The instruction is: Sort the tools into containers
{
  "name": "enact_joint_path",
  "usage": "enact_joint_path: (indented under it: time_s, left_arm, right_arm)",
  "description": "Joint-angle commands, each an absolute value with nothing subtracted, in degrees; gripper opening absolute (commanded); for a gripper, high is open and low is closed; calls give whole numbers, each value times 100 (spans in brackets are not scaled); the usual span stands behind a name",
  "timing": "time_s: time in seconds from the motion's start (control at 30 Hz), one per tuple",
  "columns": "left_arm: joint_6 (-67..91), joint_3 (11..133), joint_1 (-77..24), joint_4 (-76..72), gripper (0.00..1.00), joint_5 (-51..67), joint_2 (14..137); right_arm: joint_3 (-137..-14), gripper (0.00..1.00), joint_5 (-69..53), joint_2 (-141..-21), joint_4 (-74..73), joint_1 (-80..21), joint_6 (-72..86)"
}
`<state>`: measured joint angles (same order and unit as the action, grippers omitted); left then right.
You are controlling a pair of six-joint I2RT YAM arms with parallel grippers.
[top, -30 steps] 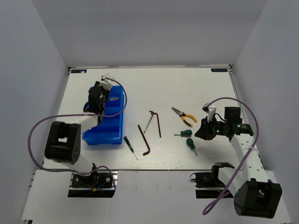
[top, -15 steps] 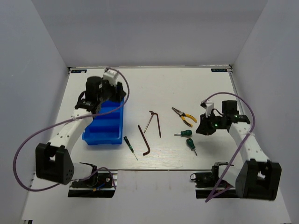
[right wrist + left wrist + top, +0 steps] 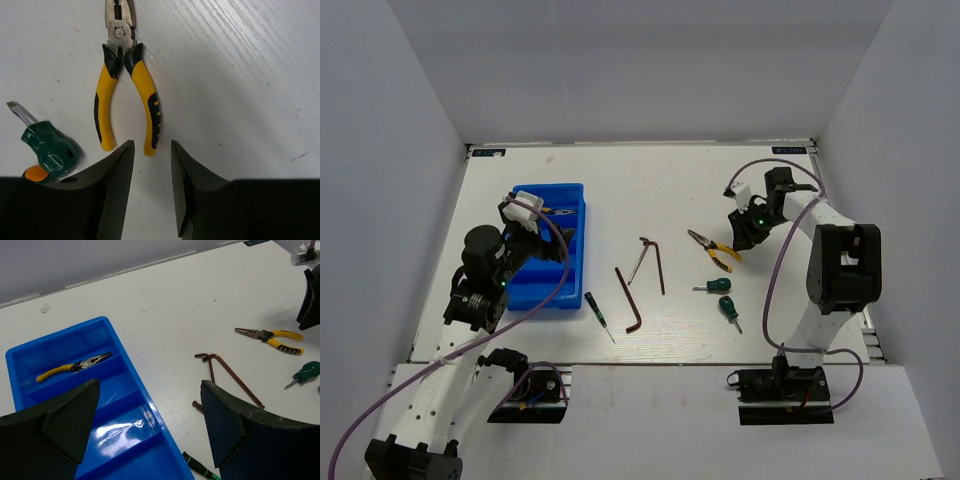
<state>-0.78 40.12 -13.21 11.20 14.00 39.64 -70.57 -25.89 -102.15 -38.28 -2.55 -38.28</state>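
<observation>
Took the blue tray (image 3: pixel 563 187) as landmark. Noted one pair of yellow-handled pliers (image 3: pixel 75 366) already lying in its far compartment; could not make out anything in the nearer compartments.

Found the left gripper (image 3: pixel 149 390) hanging over the tray, fingers spread wide, nothing held.

Found the right gripper (image 3: pixel 152 150) well to the right of the tray, fingers parted by a narrow gap, nothing between them.

Logged the second pliers (image 3: pixel 127 90) on the bare table, well right of the tray and directly ahead of the right gripper. Long axis running straight away from the fingers in the right wrist view: nose at the far end, handle tips nearest, just short of the fingertips. Right-hand handle roughly in line with the gap; left-hand handle off to one side. Judged the right arm far nearer than the left.

Reckon the present gap too narrow for both handles together. Would widen first, or take the one handle.

Also loose between the tray and those pliers: hex keys (image 3: pixel 650 262), then the thin screwdriver (image 3: pixel 598 315) just off the tray's near right corner. Marked a stubby screwdriver (image 3: pixel 47 150) beside the left-hand handle, close enough to get nudged.
</observation>
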Motion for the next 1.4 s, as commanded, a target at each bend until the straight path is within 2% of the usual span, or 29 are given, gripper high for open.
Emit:
enact_joint_path:
  time_s: [0.0, 0.57, 0.63, 0.67, 0.8, 0.97, 1.07, 1.23, 1.37]
  left_arm:
    - [-44, 3946, -1301, 1151, 92, 1318, 4025]
    - [-44, 3999, -1301, 1204, 92, 1318, 3920]
    - [-44, 3999, -1301, 1204, 92, 1318, 3920]
    - [-44, 3999, -1301, 1204, 92, 1318, 3920]
    - [-44, 3938, -1301, 1099, 92, 1405, 3788]
    - [-44, 3833, -1301, 923, 92, 1538, 3568]
    - [8, 3771, -1301, 730, 92, 1616, 3235]
    - [9, 3384, -1248, 220, 92, 1811, 2655]
    - [9, 3332, -1248, 159, 93, 1872, 2522]
  right_arm:
    - [-7417, 42, -2347, -10326, -3832, -465, -4034]
    - [-7699, 42, -1275, -11171, -3814, -1204, -4358]
    - [-7725, 36, -1292, -11241, -3902, -1213, -4429]
    - [-7760, 22, -1318, -11311, -4015, -1222, -4552]
    - [-7752, 0, -1441, -11347, -4341, -1213, -4763]
    - [-7734, 0, -1362, -11171, -4403, -1265, -4834]
    - [-8146, 0, -1511, -10934, -4684, -1397, -4782]
    - [-9928, 0, -1583, -10898, -5579, -1871, -5008]
    - [-11561, 0, -1442, -11476, -6195, -2564, -5273]
